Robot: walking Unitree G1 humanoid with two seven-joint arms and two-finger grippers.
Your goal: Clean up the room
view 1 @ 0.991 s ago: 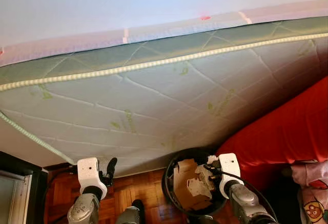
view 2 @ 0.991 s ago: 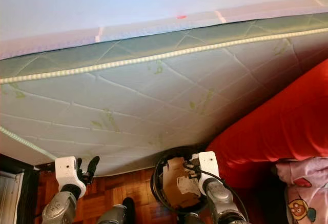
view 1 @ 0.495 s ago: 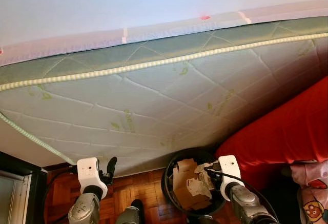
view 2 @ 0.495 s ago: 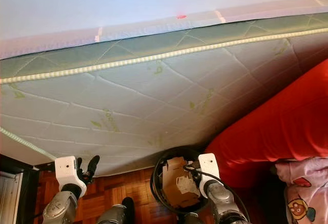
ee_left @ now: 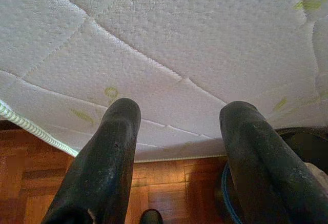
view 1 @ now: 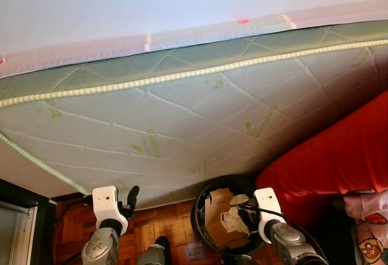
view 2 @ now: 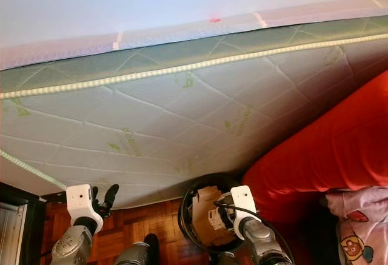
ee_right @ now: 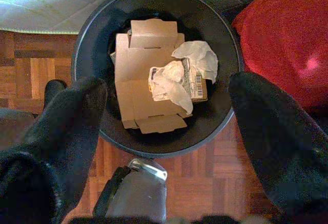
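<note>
At the lower centre, the right gripper (ee_right: 164, 126) hangs over the black bin (view 1: 203, 199), fingers spread wide and empty; inside lie flattened cardboard (ee_right: 134, 80) and crumpled white paper (ee_right: 197, 56); at lower left the left gripper (ee_left: 179, 157), also wide apart and empty, points at the mattress (view 1: 182, 113); a red blanket (view 1: 339, 156) lies at right.

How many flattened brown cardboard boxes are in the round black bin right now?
1. The flattened brown cardboard box lies in the round black bin, under crumpled white paper, below the open right gripper. More could be hidden beneath it.
</note>
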